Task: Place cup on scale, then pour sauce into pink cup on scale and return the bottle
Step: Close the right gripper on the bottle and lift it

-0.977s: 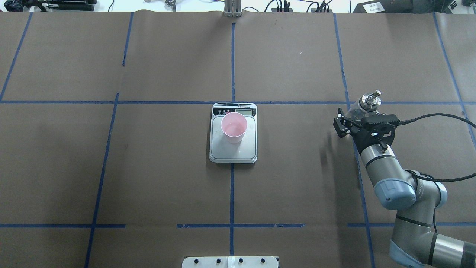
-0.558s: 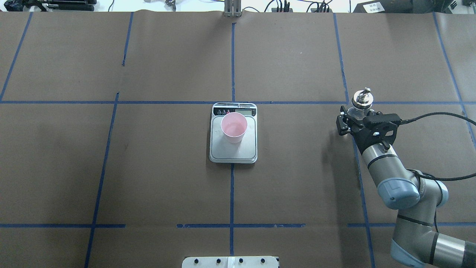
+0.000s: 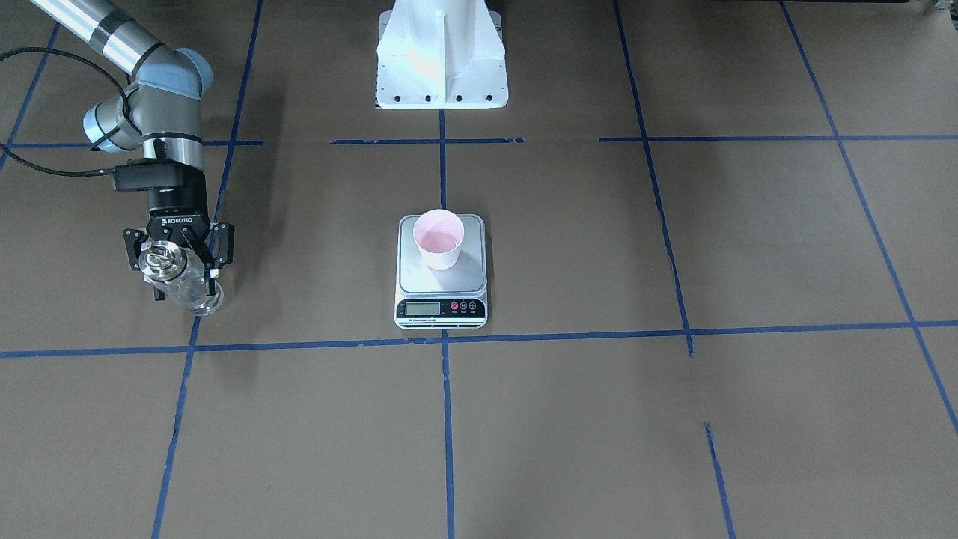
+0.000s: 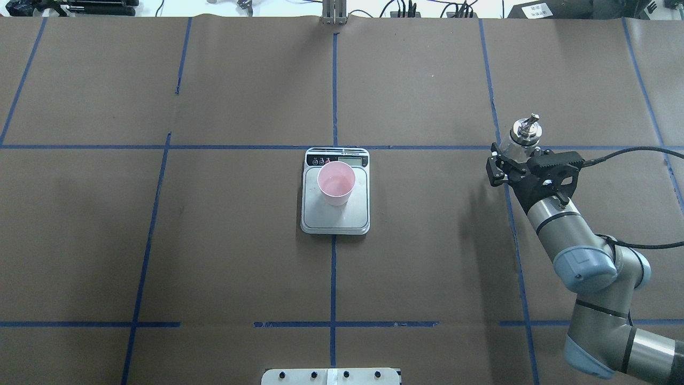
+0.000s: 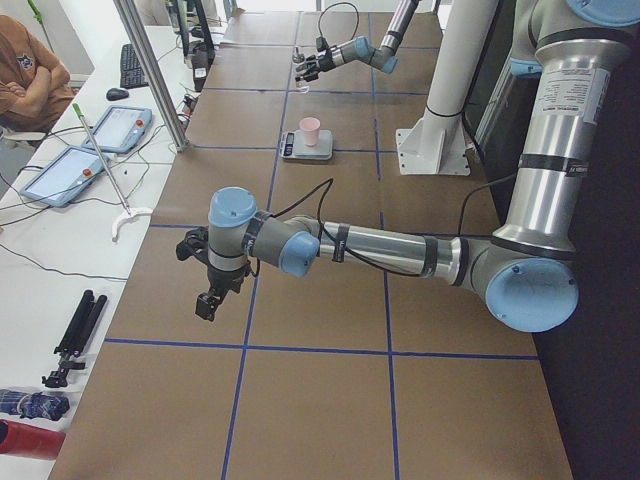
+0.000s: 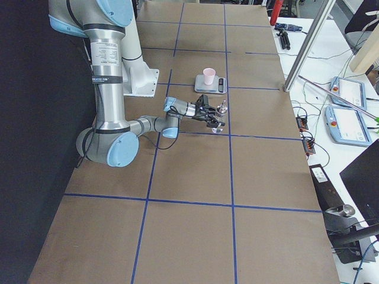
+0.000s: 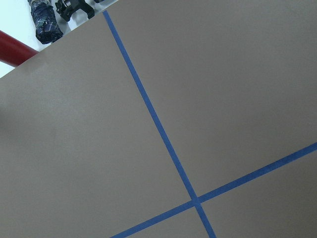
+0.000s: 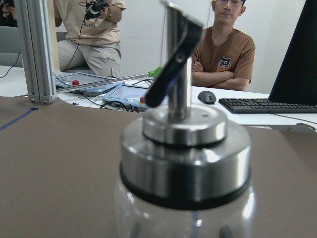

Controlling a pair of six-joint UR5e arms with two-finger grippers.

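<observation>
The pale pink cup (image 4: 336,182) stands upright on the silver scale (image 4: 335,216) at the table's middle; both also show in the front view, the cup (image 3: 438,238) on the scale (image 3: 441,283). My right gripper (image 4: 514,160) is shut on the clear glass bottle (image 4: 524,133) at the table's right side. The bottle (image 3: 182,283) is upright, its base at or just above the table. Its silver collar (image 8: 184,158) and spout fill the right wrist view. My left gripper (image 5: 205,303) hangs over bare table far to the left; it is open.
The white robot base (image 3: 441,67) stands at the table's near edge. Blue tape lines (image 4: 333,96) cross the brown table cover. Operators (image 8: 225,44), tablets and a keyboard are beyond the far edge.
My right gripper has closed on the bottle and raised it a little. The cup and scale have not moved.
</observation>
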